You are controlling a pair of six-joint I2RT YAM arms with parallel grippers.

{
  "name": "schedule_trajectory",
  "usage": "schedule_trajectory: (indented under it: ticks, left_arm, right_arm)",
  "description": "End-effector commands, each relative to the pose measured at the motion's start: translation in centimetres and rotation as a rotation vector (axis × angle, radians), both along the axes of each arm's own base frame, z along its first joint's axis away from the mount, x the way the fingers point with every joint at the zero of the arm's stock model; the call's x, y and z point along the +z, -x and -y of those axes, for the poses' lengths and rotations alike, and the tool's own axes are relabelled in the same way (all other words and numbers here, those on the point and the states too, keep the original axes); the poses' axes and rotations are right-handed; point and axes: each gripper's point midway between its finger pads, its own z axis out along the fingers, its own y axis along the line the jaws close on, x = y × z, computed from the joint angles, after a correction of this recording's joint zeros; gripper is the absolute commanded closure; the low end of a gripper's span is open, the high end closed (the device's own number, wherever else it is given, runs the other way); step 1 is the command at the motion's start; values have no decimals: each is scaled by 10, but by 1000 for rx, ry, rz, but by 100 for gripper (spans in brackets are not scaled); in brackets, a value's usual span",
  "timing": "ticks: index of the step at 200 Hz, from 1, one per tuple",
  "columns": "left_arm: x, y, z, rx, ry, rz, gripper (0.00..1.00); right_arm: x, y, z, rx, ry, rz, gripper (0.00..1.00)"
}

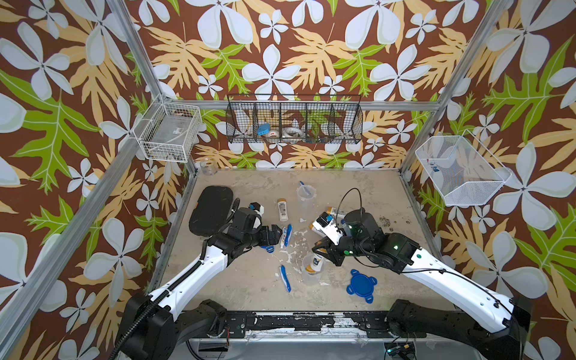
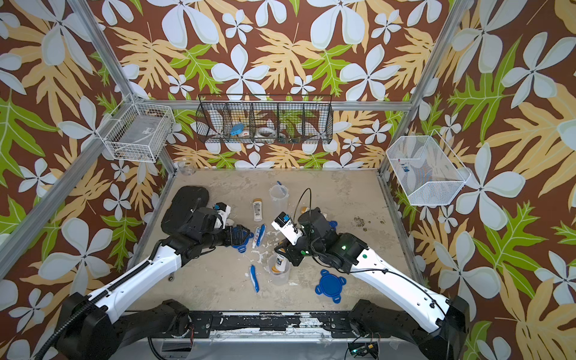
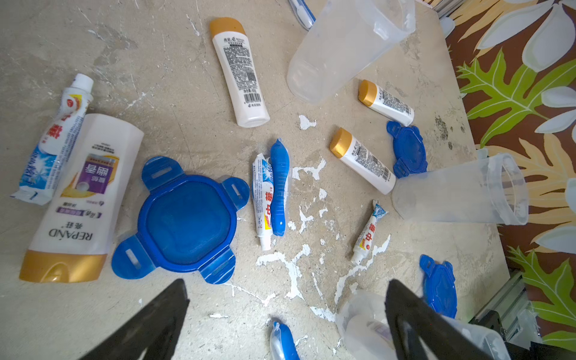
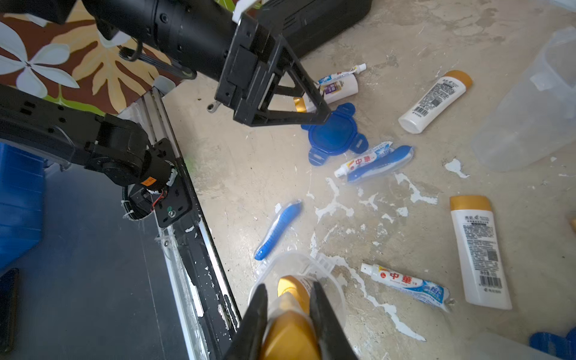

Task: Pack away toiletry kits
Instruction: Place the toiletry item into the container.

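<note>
Clear cups number two in both top views, a back cup (image 1: pixel 305 199) and a front cup (image 1: pixel 312 271); the table (image 1: pixel 358 187) lies bare along its right edge. Left wrist view: three cups (image 3: pixel 343 53), three blue lids (image 3: pixel 187 221), four loose bottles (image 3: pixel 238 71); left gripper (image 3: pixel 288 282) jaws wide apart. Right wrist view: right gripper (image 4: pixel 288 285) clamped on a gold-capped bottle (image 4: pixel 290 333) in the front cup's (image 4: pixel 296 265) mouth.

My left arm (image 1: pixel 205 271): white shell, black joints, ribbed black cable | right arm (image 1: pixel 461 290): same, green lights, what looks like a thin cable loop
</note>
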Motion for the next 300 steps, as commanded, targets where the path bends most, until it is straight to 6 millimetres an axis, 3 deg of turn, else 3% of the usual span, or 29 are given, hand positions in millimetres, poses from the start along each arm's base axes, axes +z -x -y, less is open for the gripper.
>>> schedule_trajectory:
  ticks: [1,43,85,113,160,192,248,273,300]
  left_arm:
    - [7,-6,2,-1,9,32,0]
    - [2,-4,3,-4,12,19,0]
    - [0,-2,4,-13,18,17,0]
    - [1,-3,4,-22,10,26,0]
    - [-13,-2,2,-40,-70,-73,1]
    - [-41,26,-4,-12,-114,-290,4]
    - [-86,111,6,-15,-178,-494,9]
    - [-97,121,15,-30,-170,-508,13]
    - [-103,123,38,-91,-179,-509,17]
  right_arm:
    - [10,-16,-2,-51,-7,91,100]
    - [22,-25,0,-83,-2,152,100]
    - [2,-27,0,-80,111,196,99]
    - [0,-26,-4,-79,149,251,99]
    - [-14,-22,-6,-62,196,286,95]
    - [-19,-18,-4,-61,182,287,79]
    - [-21,-15,-7,-48,154,276,53]
    - [-21,-14,-7,-48,149,267,49]
    - [-14,-13,-3,-77,130,259,45]
